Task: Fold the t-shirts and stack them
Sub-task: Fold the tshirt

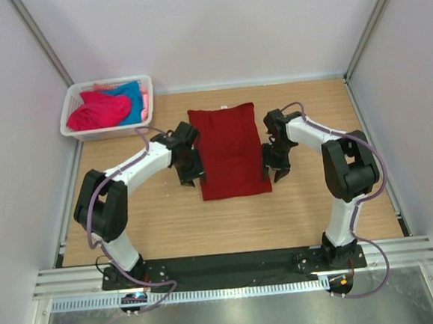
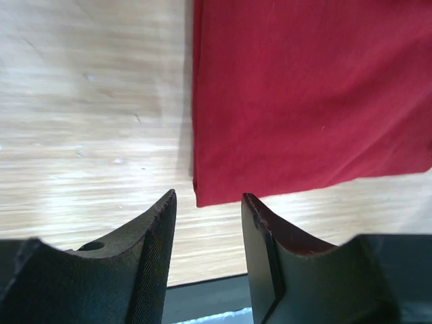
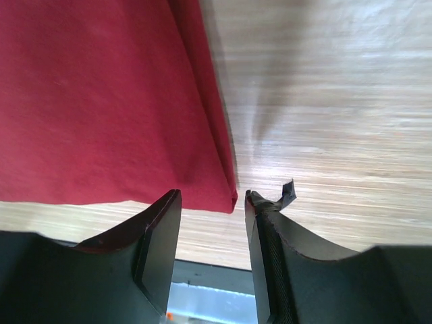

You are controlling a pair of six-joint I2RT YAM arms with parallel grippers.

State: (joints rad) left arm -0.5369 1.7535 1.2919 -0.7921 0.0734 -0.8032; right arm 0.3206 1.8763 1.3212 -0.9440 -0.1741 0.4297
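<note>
Between both pairs of half-open, empty jaws lies the narrow-folded dark red t-shirt point(image 1: 229, 150); next, probably, pinching its near corners.

left arm point(image 1: 131, 172): bends from lower left toward centre | left gripper point(image 1: 187, 181): pointing down, jaws parted, empty | right arm point(image 1: 327, 142): mirrored from lower right | right gripper point(image 1: 274, 175): pointing down, jaws parted, empty

Place: a robot lab test cell is showing here.
Walls: plain white panels point(image 1: 213, 27) and aluminium frame posts point(image 1: 370, 22) are enclosing a wooden table point(image 1: 169, 226).
Rig: a left arm point(image 1: 128, 176) and a right arm point(image 1: 344, 167) are standing bolted to a black base plate point(image 1: 232, 264), trailing cables point(image 1: 380, 194).
Front: a slotted metal rail point(image 1: 234, 290) is running along the near edge.
</note>
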